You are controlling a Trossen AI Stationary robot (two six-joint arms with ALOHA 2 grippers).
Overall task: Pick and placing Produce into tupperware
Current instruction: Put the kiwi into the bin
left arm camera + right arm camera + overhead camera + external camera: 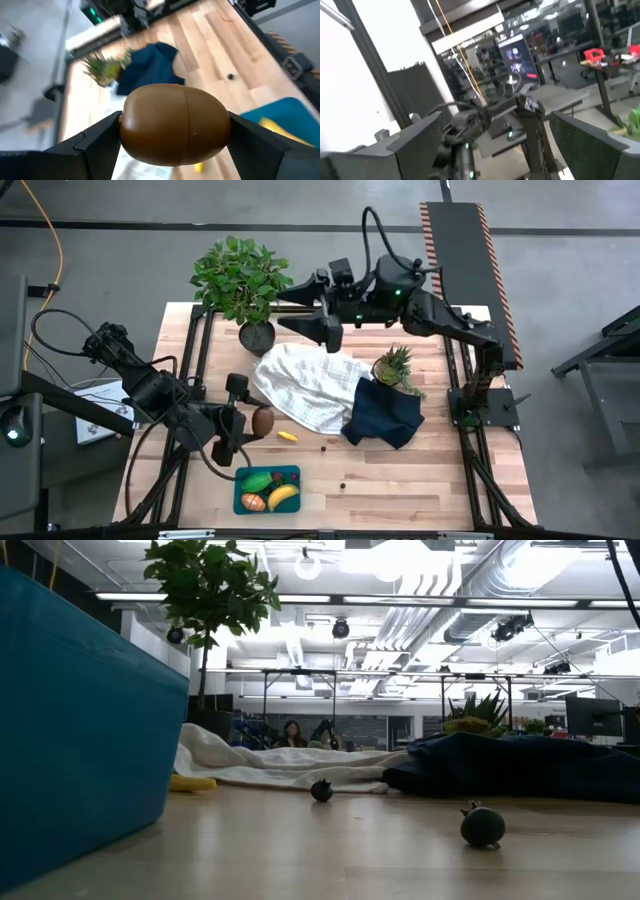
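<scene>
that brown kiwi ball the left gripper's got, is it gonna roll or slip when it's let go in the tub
Probably yes. The kiwi is smooth, glossy and egg-shaped, so it likely rolls once released. The left gripper touches it only at its two ends, so the hold may be slippery. The tupperware has walls and already holds produce, which should stop it.

We see a table (420, 480) of pale wooden planks, smooth with a light sheen. The brown kiwi-like ball (175, 125) looks like glossy moulded plastic with a seam down its middle, held between the matt dark fingers (95, 142) of the left gripper (262, 421). The tupperware (262, 502) is smooth teal plastic. The white cloth (305, 385) is soft, crumpled fabric; the navy cloth (385, 415) is matt and folded
</scene>
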